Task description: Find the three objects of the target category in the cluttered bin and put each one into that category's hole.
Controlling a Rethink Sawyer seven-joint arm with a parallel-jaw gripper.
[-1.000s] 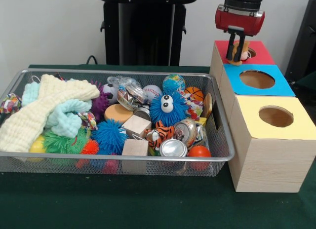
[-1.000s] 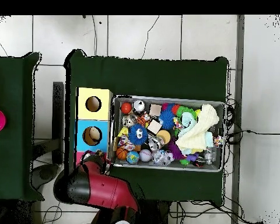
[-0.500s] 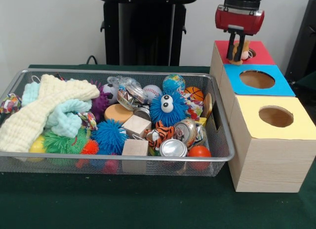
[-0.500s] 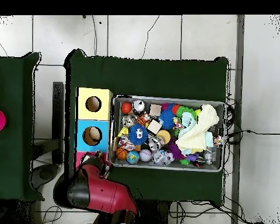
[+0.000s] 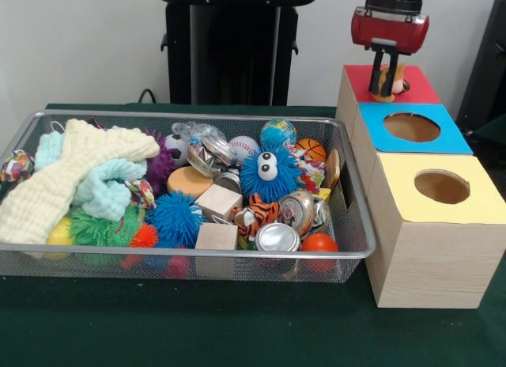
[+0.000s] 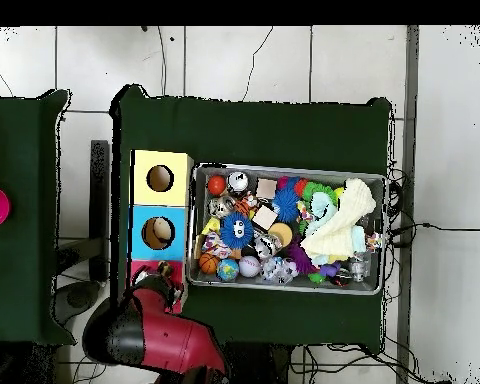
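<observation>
My gripper hangs over the red-topped box at the far right and is shut on the tan-orange soft toy. The toy hangs right over the round hole, which it partly hides. The tiger-striped toy lies in the wire mesh bin, near its right front, between a wooden cube and a can. I cannot pick out the pale yellow toy in the clutter. In the overhead view the arm covers most of the red box, beside the bin.
The blue-topped box and the yellow-topped box stand in a row in front of the red one. The bin holds the fuzzy blue ball with googly eyes, wooden cubes, cans, spiky balls and cloths.
My gripper has moved a little right with the tan-orange toy, from the red top's middle to over the hole. The bin's contents have not moved.
</observation>
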